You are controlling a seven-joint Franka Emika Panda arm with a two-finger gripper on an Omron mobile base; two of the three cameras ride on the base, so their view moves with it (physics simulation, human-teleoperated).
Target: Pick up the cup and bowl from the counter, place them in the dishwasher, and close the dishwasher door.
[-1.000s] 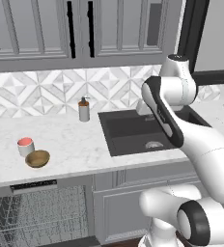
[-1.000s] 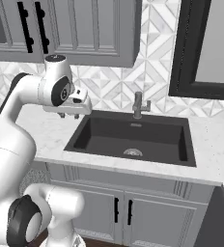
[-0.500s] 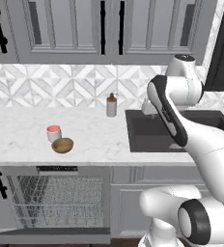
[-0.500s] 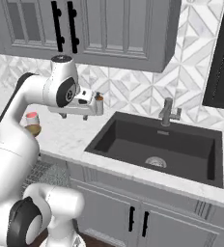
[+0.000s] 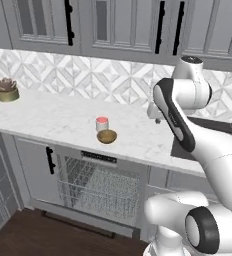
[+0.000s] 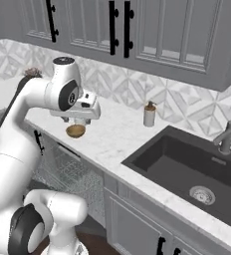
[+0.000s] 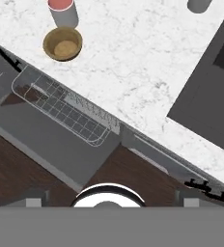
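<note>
Cup (image 5: 102,123) with a red top stands upright on the white marble counter (image 5: 53,117), near its front edge, above the dishwasher (image 5: 100,187). Brown bowl (image 5: 107,136) sits right way up just in front of the cup, touching it or nearly so, closer to the counter edge. The hand view shows the same pair from above: cup (image 7: 62,10) at the top edge, bowl (image 7: 63,43) just beside it, empty, both on the counter (image 7: 143,62). The dishwasher door (image 7: 51,140) is dropped open over the dark wood floor, and the wire rack (image 7: 61,108) is pulled out over it with nothing in it. The gripper (image 6: 80,119) hangs pointing down over the floor in front of the counter, well short of the bowl (image 6: 75,131), apart from it. Its fingers are not clear in any view, so I cannot tell how wide the claw stands; nothing can be seen in its grasp. The dark sink (image 6: 187,169) lies to the robot's right of the cup and bowl, with the faucet (image 6: 227,138) behind it. A soap dispenser (image 6: 149,114) stands near the backsplash by the sink's corner. A small plant pot (image 5: 7,91) sits far along the counter on the left, well apart from the cup.
</note>
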